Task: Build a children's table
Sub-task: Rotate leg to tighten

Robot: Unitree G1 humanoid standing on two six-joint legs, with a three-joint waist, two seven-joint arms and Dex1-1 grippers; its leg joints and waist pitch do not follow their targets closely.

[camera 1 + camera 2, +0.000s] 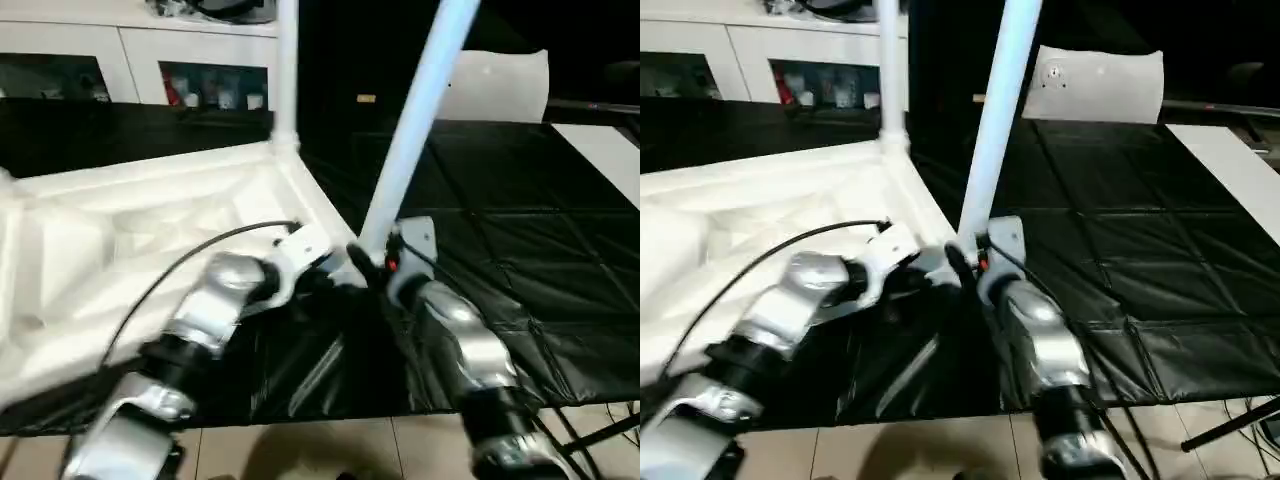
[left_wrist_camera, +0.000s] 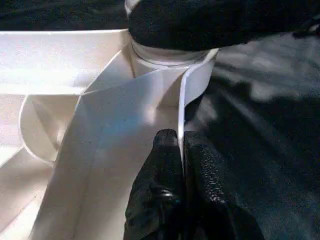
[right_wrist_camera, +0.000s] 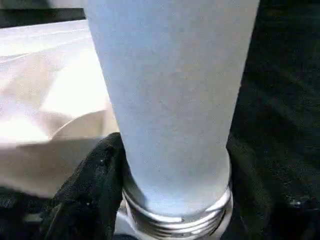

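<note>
The white tabletop [image 1: 120,240] lies upside down on the black table, ribs facing up. One white leg [image 1: 287,70] stands upright in its far corner socket. A second leg [image 1: 415,120] leans to the right, its lower end at the tabletop's near right corner. My right gripper [image 1: 375,262] is shut on that leg just above its threaded end [image 3: 175,215], with a black finger [image 3: 95,185] on either side. My left gripper [image 2: 181,137] is shut on the tabletop's thin rim wall [image 2: 181,100], right beside that corner socket.
A black quilted cover [image 1: 520,270] spreads over the table to the right of the tabletop. At the back right lies a flat white bag [image 1: 500,85], with a white board strip [image 1: 610,150] at the right edge. A white cabinet [image 1: 130,60] stands behind. The table's front edge is close to my forearms.
</note>
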